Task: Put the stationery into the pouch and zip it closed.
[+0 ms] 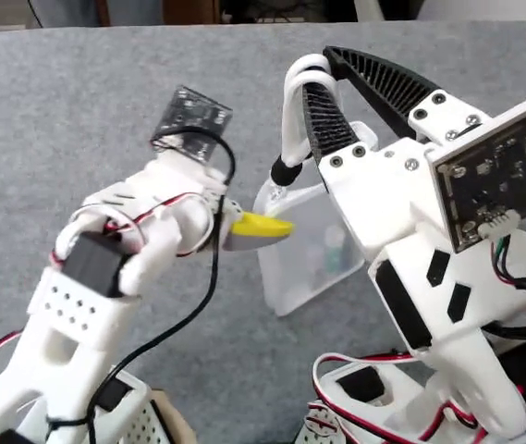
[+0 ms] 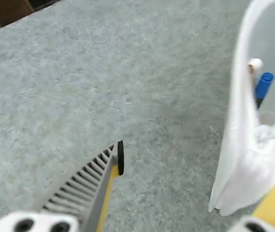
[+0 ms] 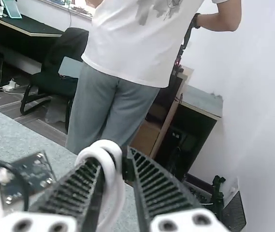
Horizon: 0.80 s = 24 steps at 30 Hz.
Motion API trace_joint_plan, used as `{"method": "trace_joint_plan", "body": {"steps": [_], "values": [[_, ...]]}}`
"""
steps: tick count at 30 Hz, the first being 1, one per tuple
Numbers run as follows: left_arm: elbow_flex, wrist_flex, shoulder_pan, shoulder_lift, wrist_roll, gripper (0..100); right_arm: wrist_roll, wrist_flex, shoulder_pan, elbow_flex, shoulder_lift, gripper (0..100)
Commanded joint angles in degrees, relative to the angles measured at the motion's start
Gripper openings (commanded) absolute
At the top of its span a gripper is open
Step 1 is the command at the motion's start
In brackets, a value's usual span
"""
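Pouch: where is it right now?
High view, centre: the pouch is held by its white loop in the right gripper, beside the left gripper.

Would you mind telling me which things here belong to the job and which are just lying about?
Job: pouch; its strap, held by the right gripper; blue pen inside; left gripper beside the pouch.
Lying about: office chair; desk.

Two arms angled inward, one gripper spread and one clamped.
The left arm (image 1: 105, 277) reaches in low from the near-left side, and the left gripper (image 1: 255, 228) has its jaws well apart. The right arm (image 1: 429, 259) stands taller with its wrist tipped up, and the right gripper (image 1: 322, 67) pinches a white loop (image 3: 109, 159).
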Motion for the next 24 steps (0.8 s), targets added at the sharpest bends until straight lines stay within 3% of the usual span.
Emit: {"method": "trace_joint_plan", "body": {"steps": [1,10,24], "values": [[-3.4,-2.3,1.6,1.4,-0.2,46,-0.5,0.2,-0.8,-1.9,-0.7,1.2],[-9.3,-2.5,1.7,6.4,-0.5,46,-4.6,2.4,-0.8,-1.5,-3.1,1.2],[-10.3,-2.5,3.8,8.1,-0.6,46,-4.7,3.3,-0.8,-1.5,-3.4,1.2]]}}
